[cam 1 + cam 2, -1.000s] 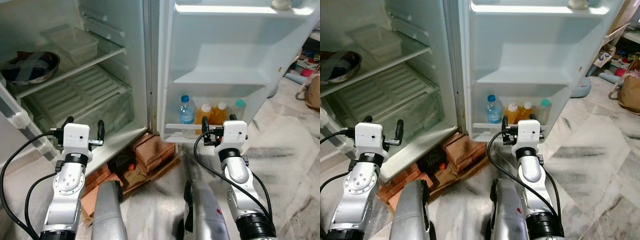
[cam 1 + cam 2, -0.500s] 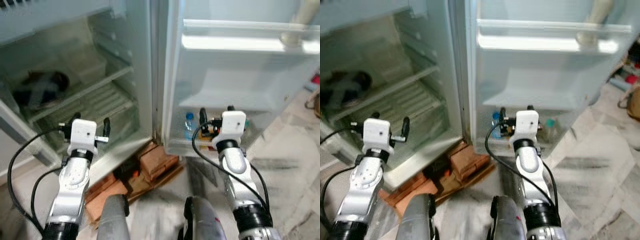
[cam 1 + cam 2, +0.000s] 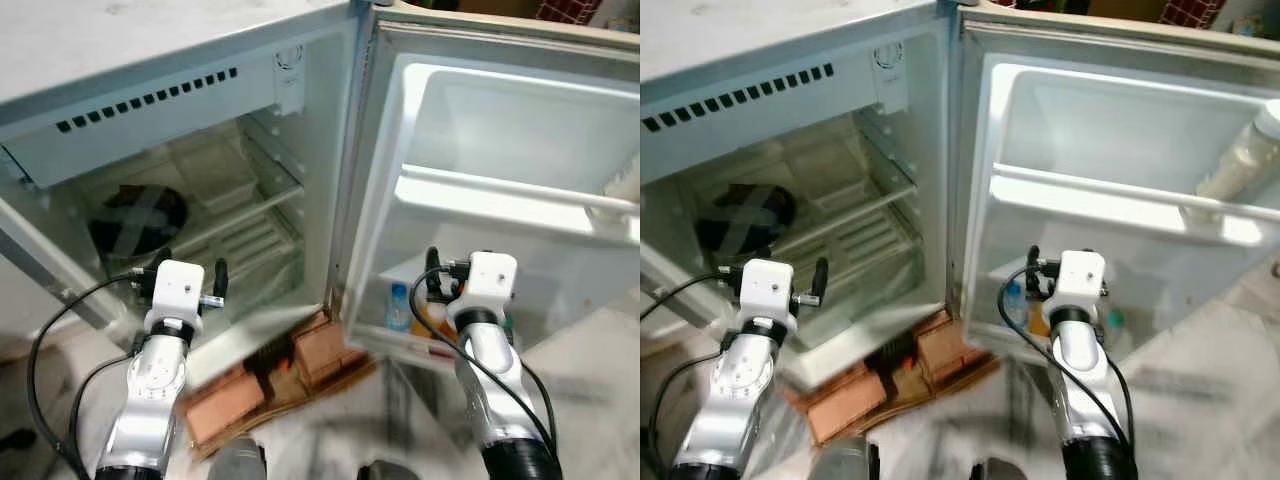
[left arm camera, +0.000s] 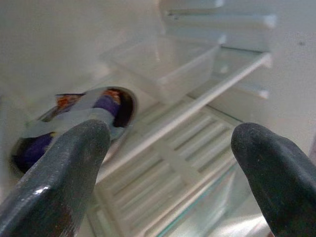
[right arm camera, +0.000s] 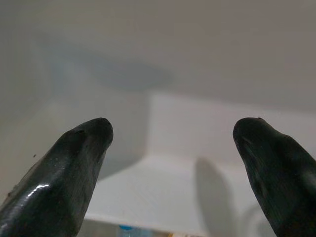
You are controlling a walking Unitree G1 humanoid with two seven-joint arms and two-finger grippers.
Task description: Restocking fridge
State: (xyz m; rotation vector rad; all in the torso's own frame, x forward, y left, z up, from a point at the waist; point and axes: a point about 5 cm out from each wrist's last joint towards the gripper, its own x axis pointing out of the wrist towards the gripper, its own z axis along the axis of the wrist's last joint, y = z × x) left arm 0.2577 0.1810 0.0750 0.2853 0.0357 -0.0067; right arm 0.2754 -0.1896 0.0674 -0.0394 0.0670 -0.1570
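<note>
Marble floor (image 3: pixel 590 360) underfoot, fridge (image 3: pixel 300 120) open in front of me, raised on bricks (image 3: pixel 320 350). My left gripper (image 3: pixel 187 272) hangs before the main compartment, fingers spread wide, holding nothing. Steel bowl (image 4: pixel 74 116) sits on the glass shelf (image 4: pixel 197 98) beside a clear plastic container (image 4: pixel 173 61). My right gripper (image 3: pixel 460 262) faces the door (image 3: pixel 500 200), fingers wide apart, empty too. Blue-capped water bottle (image 3: pixel 398 308) stands in the bottom door rack next to an orange juice bottle (image 3: pixel 430 318). A whitish bottle (image 3: pixel 1240 160) leans on the upper door shelf.
</note>
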